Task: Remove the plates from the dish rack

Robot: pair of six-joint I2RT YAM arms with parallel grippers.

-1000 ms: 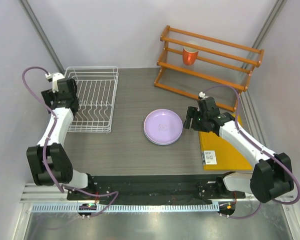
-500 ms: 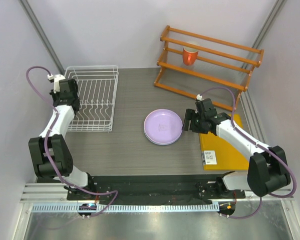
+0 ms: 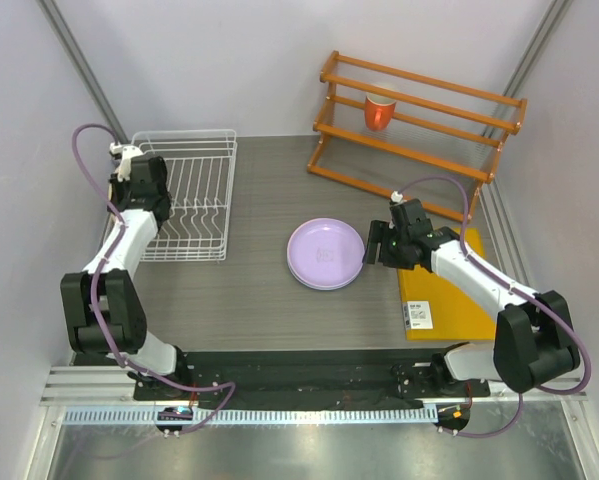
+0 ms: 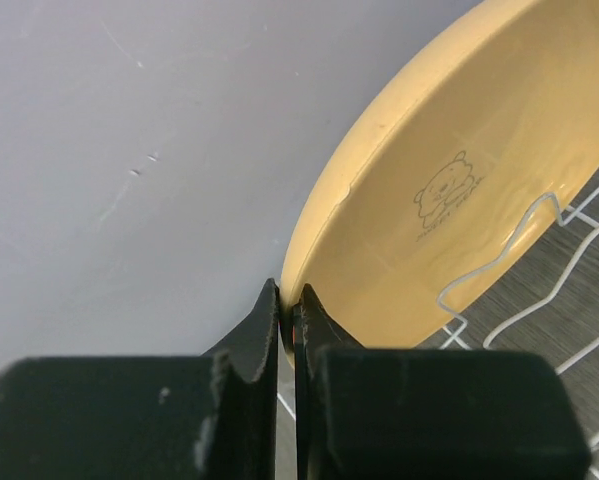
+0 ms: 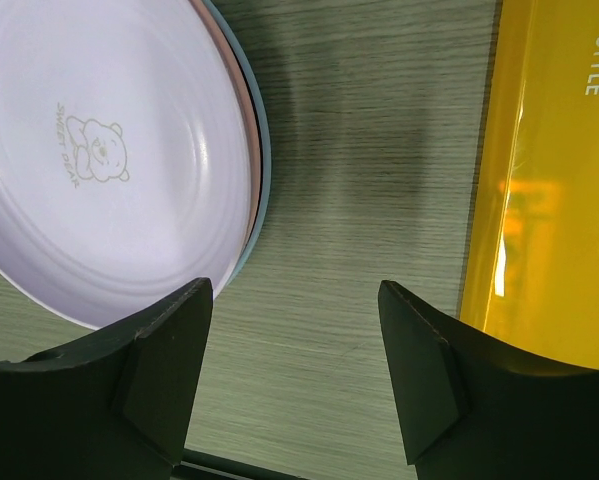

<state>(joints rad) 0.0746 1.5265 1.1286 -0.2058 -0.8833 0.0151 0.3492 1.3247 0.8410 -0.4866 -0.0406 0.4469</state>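
Now the left gripper [image 4: 287, 300], wide a second ago, pinches the rim of the yellow plate [image 4: 459, 150] in the dish rack [image 3: 194, 195] (bear print showing). Right of the rack, the right gripper [image 5: 294, 290] stays wide beside three stacked plates [image 3: 325, 254] on the grey table [image 3: 259, 300]; pale walls [image 3: 229, 60] surround it.

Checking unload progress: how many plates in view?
4. Lilac plate, pink plate, blue plate stacked on the table; yellow plate in the dish rack, rim in the left gripper.
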